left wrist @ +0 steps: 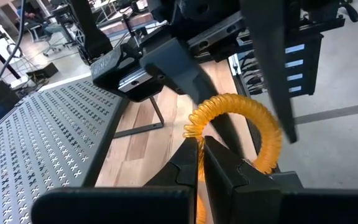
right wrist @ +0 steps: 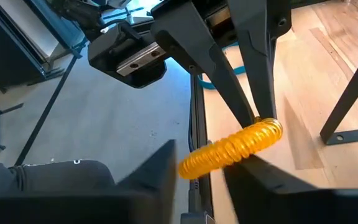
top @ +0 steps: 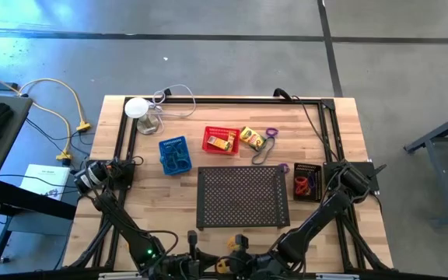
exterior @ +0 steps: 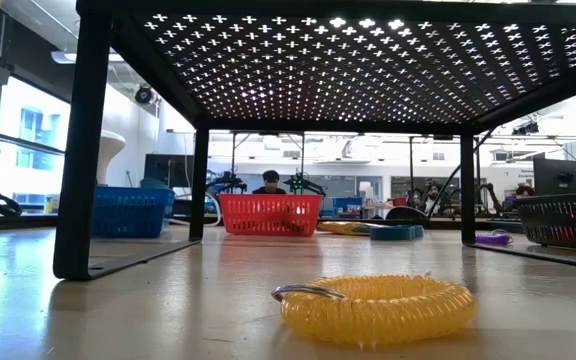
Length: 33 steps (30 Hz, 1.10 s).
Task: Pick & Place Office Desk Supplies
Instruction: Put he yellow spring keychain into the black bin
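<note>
- my right gripper [right wrist: 197, 171] is above the table's near edge, fingers apart around the yellow coil band [right wrist: 232, 149]; i cannot tell if they grip it yet.
- my left gripper [left wrist: 202, 152] is pressed closed, holding the same coil.
- already placed, by my reading: a crayon box in the red basket [top: 221, 141], loops in the black basket [top: 306, 181].
- left: another crayon box [top: 252, 138], the dark loop [top: 261, 152] and purple loop [top: 271, 132] on bare wood, and the blue basket [top: 174, 155].

Wooden table [top: 341, 124] (black tray [top: 239, 198], baskets, yellow coil [exterior: 373, 308] on top)
</note>
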Tool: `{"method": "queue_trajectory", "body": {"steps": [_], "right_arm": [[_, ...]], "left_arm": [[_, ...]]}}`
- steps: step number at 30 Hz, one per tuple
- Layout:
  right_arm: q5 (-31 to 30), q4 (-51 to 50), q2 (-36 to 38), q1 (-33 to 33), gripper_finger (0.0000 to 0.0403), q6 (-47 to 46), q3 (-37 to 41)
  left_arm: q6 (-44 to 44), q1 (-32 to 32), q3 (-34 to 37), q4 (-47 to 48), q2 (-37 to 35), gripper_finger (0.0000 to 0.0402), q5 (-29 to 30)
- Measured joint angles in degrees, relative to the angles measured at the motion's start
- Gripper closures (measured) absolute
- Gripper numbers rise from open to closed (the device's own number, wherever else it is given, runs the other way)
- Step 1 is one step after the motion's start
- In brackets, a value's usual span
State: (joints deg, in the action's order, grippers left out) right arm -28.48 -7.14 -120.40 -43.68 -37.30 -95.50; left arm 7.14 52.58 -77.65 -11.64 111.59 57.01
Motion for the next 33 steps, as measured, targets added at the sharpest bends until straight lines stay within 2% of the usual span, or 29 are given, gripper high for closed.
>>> {"method": "queue_trajectory", "body": {"steps": [4,11,14,23,28,33], "right_arm": [[0.1,-0.1,0.0,0.0,0.0382,0.4,0.0],[0.2,-0.2,0.0,0.0,0.0386,0.9,0.0],[0.3,-0.8,0.0,0.0,0.0387,0.8,0.0],[4.0,-4.3,0.0,-2.0,0.0388,-0.3,0.0],[0.7,-14.8,0.3,-7.0,0.0388,-8.5,0.0],[-3.2,-29.4,1.1,-13.0,0.0389,-24.6,0.0]], "left_arm": [[1.4,0.0,0.0,0.0,0.0,0.0397,-0.1],[1.9,-0.2,0.0,0.0,0.0,0.0397,-3.7],[5.2,-0.7,0.0,0.0,0.0,0.0386,-6.0],[10.0,-2.1,0.0,-0.1,0.0,0.0291,-14.0],[10.3,-1.8,0.0,0.0,0.0,0.0251,-16.4],[12.0,-1.1,0.0,0.0,0.0,0.0242,-17.1]]}}
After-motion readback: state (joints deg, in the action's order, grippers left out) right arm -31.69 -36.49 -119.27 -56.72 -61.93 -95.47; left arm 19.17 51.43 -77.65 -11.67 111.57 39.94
